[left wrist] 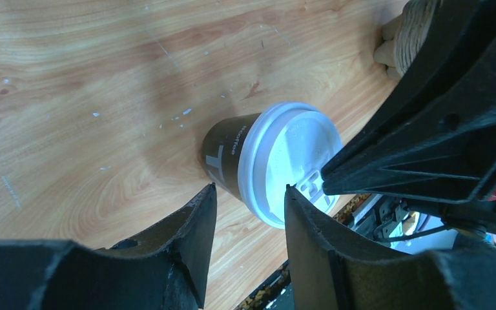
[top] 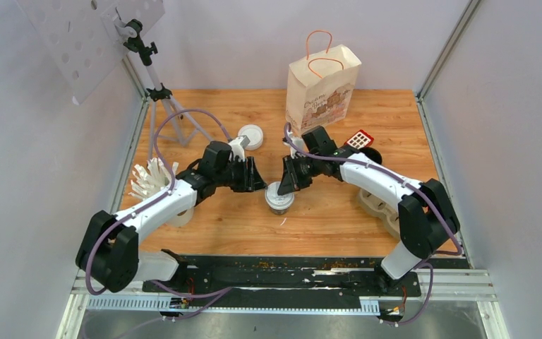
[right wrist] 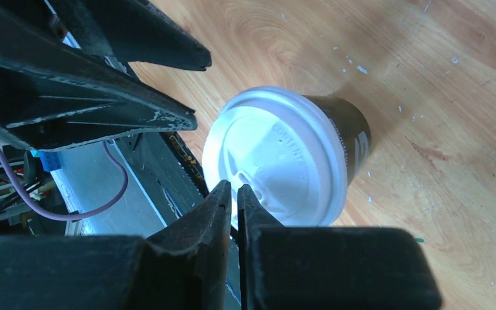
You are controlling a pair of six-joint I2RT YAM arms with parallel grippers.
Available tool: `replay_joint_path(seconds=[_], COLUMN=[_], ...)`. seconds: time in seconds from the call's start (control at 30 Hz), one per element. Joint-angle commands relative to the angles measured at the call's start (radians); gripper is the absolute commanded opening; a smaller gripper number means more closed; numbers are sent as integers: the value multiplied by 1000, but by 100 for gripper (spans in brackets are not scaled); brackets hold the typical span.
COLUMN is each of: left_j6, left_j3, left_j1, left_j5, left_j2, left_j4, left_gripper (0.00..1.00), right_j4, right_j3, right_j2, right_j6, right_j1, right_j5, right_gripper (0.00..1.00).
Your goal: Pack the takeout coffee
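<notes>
One takeout coffee (top: 279,200), a dark brown cup with a white sip lid, stands upright at the table's middle. It also shows in the left wrist view (left wrist: 278,161) and the right wrist view (right wrist: 284,158). My left gripper (top: 257,180) is open and empty, with its fingertips (left wrist: 208,194) just short of the cup's left side. My right gripper (top: 287,185) is shut on nothing, and its tips (right wrist: 232,188) are over the lid's rim. A second white round lid (top: 250,136) lies behind my left arm; I cannot tell whether a cup is under it.
A paper bag (top: 322,88) with handles stands open at the back centre. A pulp cup carrier (top: 380,205) lies under my right arm. A red and white cube (top: 358,139) is near the bag. A holder of white sticks and a tripod (top: 166,106) are at the left.
</notes>
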Motion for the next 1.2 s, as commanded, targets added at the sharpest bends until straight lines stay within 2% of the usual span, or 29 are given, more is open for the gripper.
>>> replay_joint_path(seconds=[0.0,0.2,0.67,0.83,1.03,1.17], left_j6=[2,-6,38,46,-12,-54], left_j3=[-14,-32,-57,-54,-47,-47], left_j1=[5,5,3,-7,-16,-40], left_j5=[66,77,-47,-50,-1,-15], left_j2=[35,79,111,139,71,14], left_j4=[86,117,-57,-66,-40,-52], left_gripper=[49,45,40,40,39,40], right_j4=[62,77,121,136,77,30], right_j3=[-31,-67,-182,-209,-136,-39], right_j2=[27,36,26,18,13,19], right_j6=[1,-12,-23,-22,-53,-76], right_j1=[1,0,-13,-25,-32,-33], right_j5=[-20,-4,27,25,17,19], right_gripper=[10,9,9,9,10,16])
